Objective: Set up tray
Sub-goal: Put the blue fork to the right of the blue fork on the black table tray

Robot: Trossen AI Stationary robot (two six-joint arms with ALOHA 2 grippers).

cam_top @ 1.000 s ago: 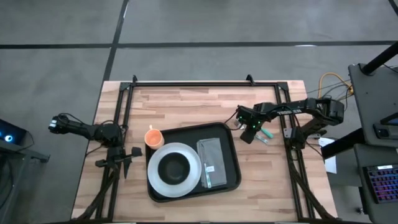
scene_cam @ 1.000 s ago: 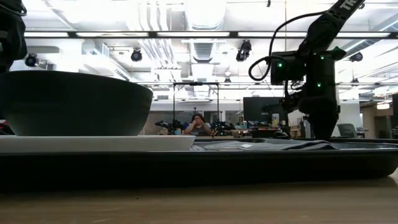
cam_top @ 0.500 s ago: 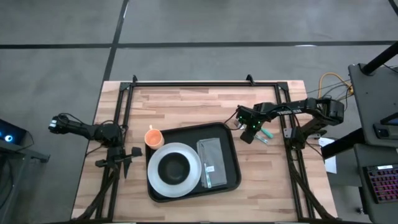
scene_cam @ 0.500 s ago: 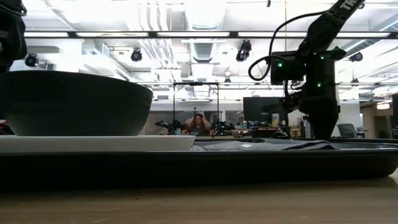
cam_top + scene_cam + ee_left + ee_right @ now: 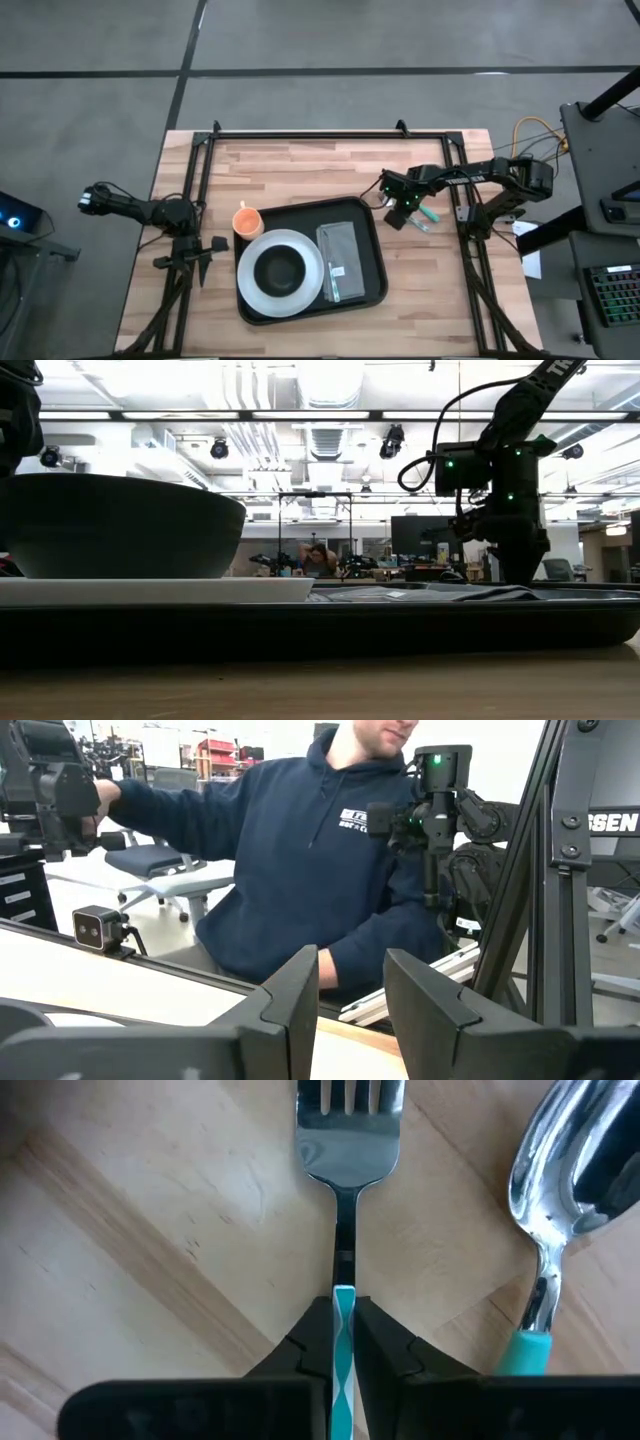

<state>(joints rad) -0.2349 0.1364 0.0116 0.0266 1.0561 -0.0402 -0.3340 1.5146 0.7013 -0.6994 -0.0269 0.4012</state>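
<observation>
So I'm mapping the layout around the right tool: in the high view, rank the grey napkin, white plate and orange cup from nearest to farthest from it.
From the right tool, beside the black plastic tray:
1. Grey folded napkin, on the tray's near side.
2. Round white plate, on the tray's far half.
3. Small orange cup, in the tray's far corner.

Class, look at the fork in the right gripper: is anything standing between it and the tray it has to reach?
Nothing visible does. The right gripper is shut on the fork, on bare wood just off the right edge of the tray. Only the tray's low raised rim lies between. A spoon lies beside the fork.
</observation>
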